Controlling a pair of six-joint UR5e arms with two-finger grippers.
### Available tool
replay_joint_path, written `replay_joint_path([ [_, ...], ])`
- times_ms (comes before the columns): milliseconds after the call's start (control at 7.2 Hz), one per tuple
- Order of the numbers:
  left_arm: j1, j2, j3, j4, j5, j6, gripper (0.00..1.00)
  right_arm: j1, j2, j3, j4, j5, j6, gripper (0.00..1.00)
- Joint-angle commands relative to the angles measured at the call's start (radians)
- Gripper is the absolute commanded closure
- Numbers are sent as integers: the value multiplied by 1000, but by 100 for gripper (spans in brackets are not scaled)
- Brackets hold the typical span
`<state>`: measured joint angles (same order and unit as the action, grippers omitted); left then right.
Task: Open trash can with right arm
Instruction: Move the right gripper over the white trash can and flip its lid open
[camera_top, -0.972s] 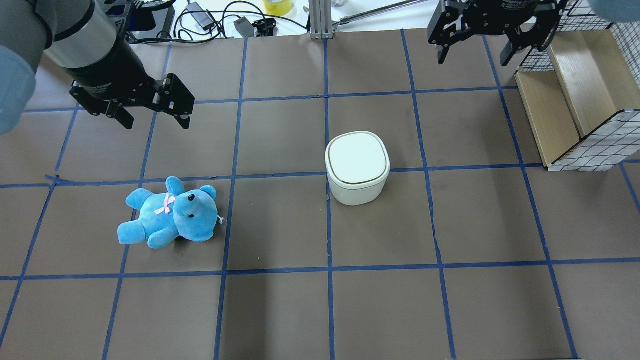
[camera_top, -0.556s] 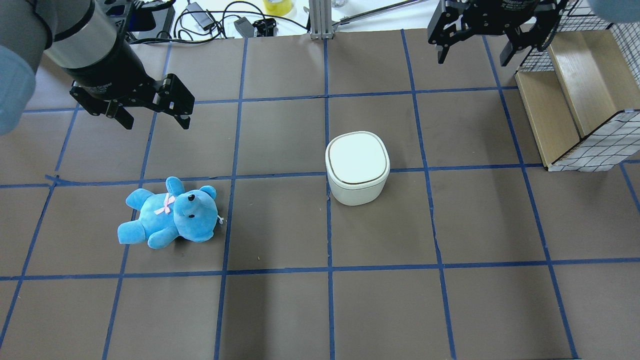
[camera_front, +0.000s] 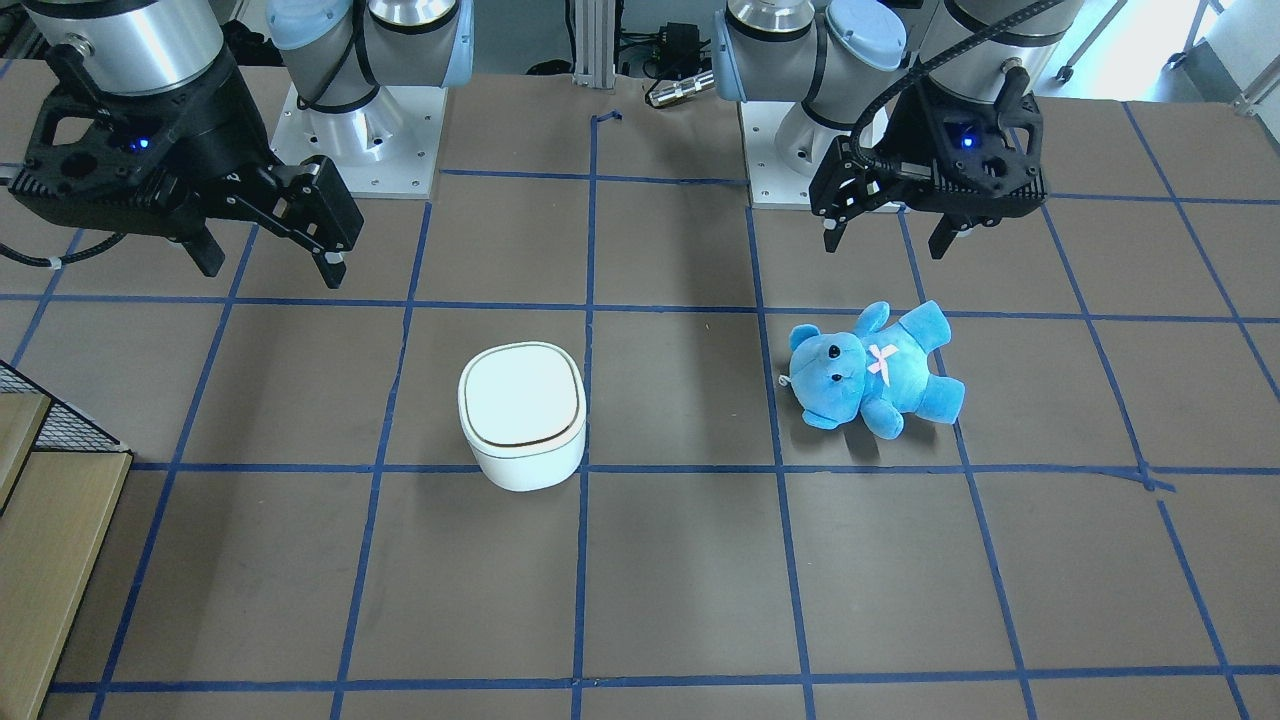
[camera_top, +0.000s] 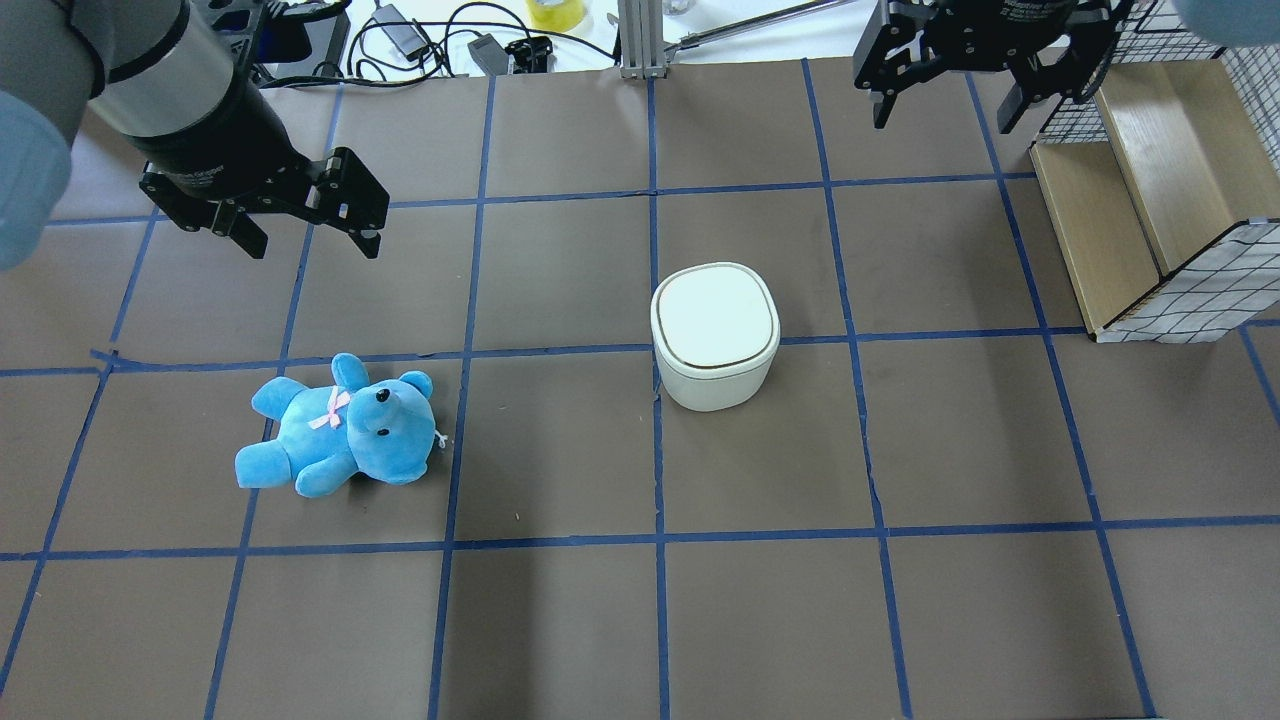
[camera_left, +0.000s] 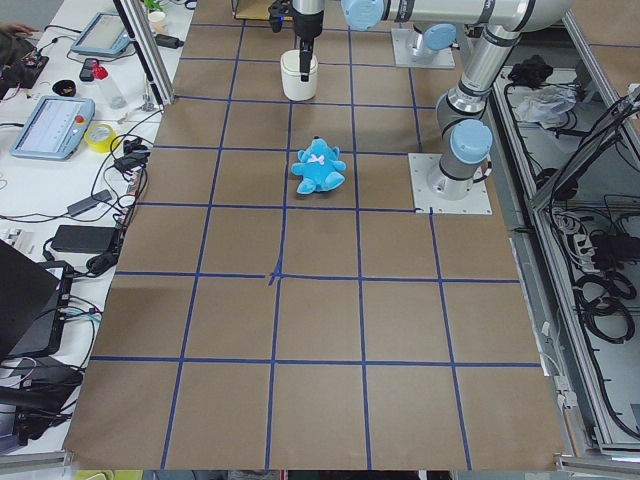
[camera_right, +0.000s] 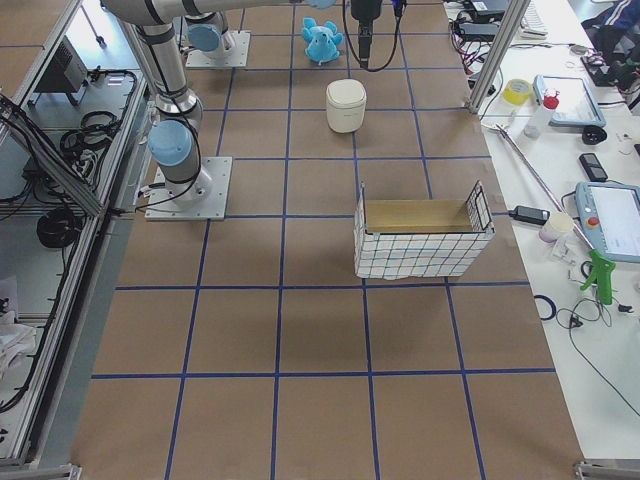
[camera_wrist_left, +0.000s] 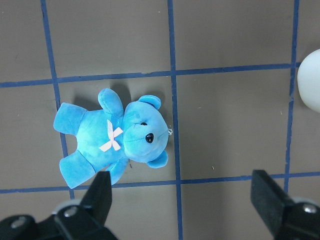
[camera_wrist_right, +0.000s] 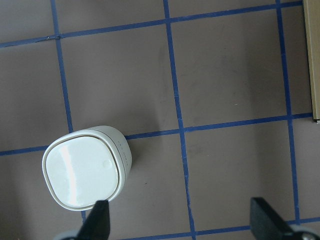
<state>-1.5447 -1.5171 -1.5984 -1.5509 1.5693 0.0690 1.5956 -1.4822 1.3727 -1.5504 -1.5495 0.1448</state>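
Brown gridded table, front view: white trash can stood shut near the middle, well apart from the right gripper, jaws wide, empty. Overhead: lay inward of that gripper, nearer it than the left gripper, also wide. Right wrist view: sat low, beside one finger, off-centre.

I counted 1 trash can, 1 blue teddy bear and 1 wire-sided box on the table, plus 2 grippers above it: the left gripper and the right gripper.
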Motion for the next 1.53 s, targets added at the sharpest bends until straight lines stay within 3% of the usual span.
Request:
replay_joint_path([
  [0, 0, 0, 0, 0, 0, 0, 0, 32, 10, 25, 21, 14, 91, 20],
  [139, 0, 0, 0, 0, 0, 0, 0, 119, 29, 102, -9, 12, 152, 53],
  [278, 0, 0, 0, 0, 0, 0, 0, 198, 60, 190, -130, 14, 206, 83],
  [417, 0, 0, 0, 0, 0, 0, 0, 222, 72, 263, -240, 14, 243, 97],
  [694, 0, 0, 0, 0, 0, 0, 0, 228, 111, 388, -383, 14, 243, 100],
  [1111, 0, 0, 0, 0, 0, 0, 0, 228, 164, 419, -459, 14, 243, 100],
  [1250, 0, 0, 0, 0, 0, 0, 0, 227, 151, 414, -456, 16, 248, 86],
  [1389, 0, 0, 0, 0, 2, 0, 0, 224, 108, 396, -447, 12, 265, 1],
])
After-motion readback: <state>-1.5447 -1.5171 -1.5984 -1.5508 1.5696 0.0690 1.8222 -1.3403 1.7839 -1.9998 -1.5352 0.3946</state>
